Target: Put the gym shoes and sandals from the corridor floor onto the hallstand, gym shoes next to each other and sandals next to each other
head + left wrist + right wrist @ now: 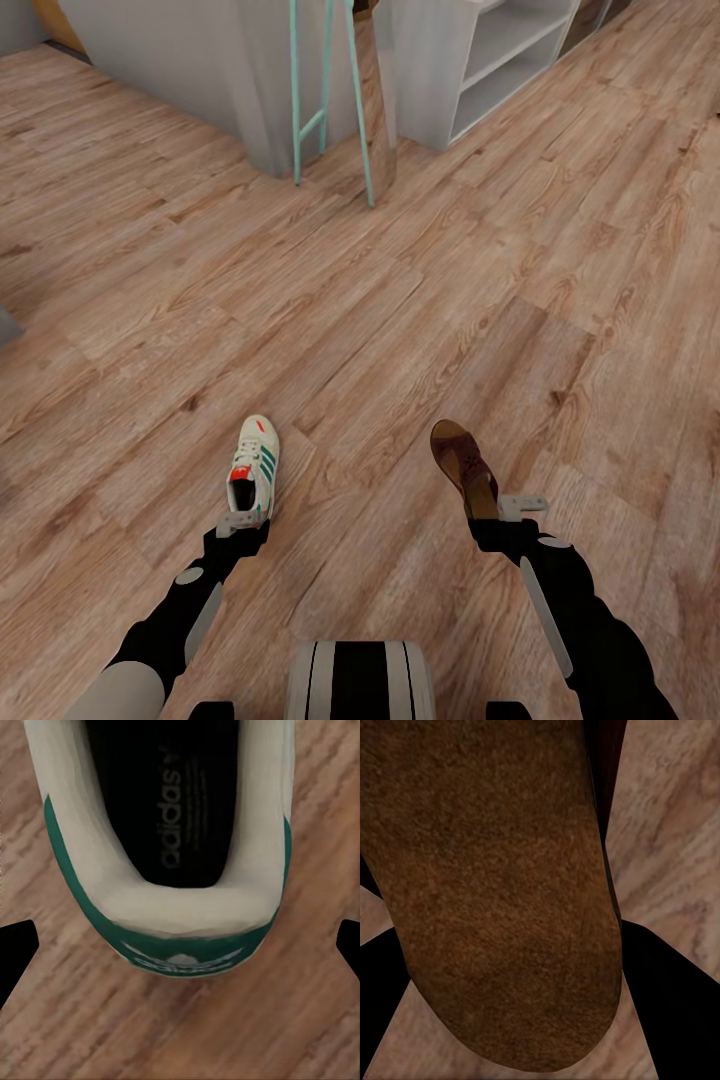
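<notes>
One cream gym shoe, green-striped; one brown sandal.

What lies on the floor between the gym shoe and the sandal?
Nothing: in the head view, only bare wood floor separates the gym shoe from the sandal.

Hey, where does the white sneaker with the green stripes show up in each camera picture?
Head view: the gym shoe lies on the floor at lower left, just ahead of the left pincer.
Left wrist view: its heel takes up the upper middle, seen close.
Right wrist view: a brown sandal is there instead.
Shared landmark: the wood plank floor.
</notes>
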Available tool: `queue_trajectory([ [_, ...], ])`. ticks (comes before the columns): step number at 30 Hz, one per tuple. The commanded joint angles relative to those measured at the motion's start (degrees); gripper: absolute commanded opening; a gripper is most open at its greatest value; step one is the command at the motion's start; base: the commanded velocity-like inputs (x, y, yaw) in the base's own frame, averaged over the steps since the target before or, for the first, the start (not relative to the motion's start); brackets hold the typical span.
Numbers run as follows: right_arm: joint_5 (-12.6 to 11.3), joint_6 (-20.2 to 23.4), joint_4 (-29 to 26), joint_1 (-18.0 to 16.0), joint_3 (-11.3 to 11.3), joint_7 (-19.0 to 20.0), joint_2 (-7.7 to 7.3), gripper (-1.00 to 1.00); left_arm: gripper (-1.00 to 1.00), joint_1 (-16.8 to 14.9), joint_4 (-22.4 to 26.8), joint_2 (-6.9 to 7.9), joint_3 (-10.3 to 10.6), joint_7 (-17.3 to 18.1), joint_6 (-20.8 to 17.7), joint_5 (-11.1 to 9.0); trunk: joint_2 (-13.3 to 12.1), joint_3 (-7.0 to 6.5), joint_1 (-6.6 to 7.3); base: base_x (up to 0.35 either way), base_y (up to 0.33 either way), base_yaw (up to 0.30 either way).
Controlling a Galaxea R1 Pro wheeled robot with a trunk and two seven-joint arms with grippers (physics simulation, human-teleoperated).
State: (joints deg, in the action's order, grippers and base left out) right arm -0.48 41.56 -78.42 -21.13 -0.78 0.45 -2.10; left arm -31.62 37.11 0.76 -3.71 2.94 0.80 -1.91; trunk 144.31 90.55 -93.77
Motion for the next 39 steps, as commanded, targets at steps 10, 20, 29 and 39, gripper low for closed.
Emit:
queue_trajectory([
  [10, -0.1, 0.3, -0.1, 0.0, 0.0, 0.0, -0.01, -1.0, 1.0, 0.0, 0.0, -0.02, -0.2, 0.3, 0.1, -0.2, 0.0, 0.03, 0.0, 0.008, 0.002, 0.0],
  [20, 0.0, 0.3, -0.1, 0.0, 0.0, 0.1, -0.01, -1.0, 1.0, 0.0, 0.0, -0.05, -0.2, 0.3, 0.1, -0.2, 0.0, 0.03, 0.0, 0.052, 0.0, 0.0],
  [29, -0.1, 0.3, -0.1, 0.0, 0.0, 0.0, -0.01, -1.0, 1.0, 0.0, 0.0, -0.05, -0.2, 0.3, 0.1, -0.2, 0.0, 0.25, -0.02, 0.007, 0.0, 0.0],
  [39, 0.0, 0.3, -0.1, 0.0, 0.0, 0.0, -0.01, -1.0, 1.0, 0.0, 0.0, -0.02, -0.2, 0.3, 0.1, -0.2, 0.1, 1.02, -0.07, 0.0, 0.0, 0.0],
])
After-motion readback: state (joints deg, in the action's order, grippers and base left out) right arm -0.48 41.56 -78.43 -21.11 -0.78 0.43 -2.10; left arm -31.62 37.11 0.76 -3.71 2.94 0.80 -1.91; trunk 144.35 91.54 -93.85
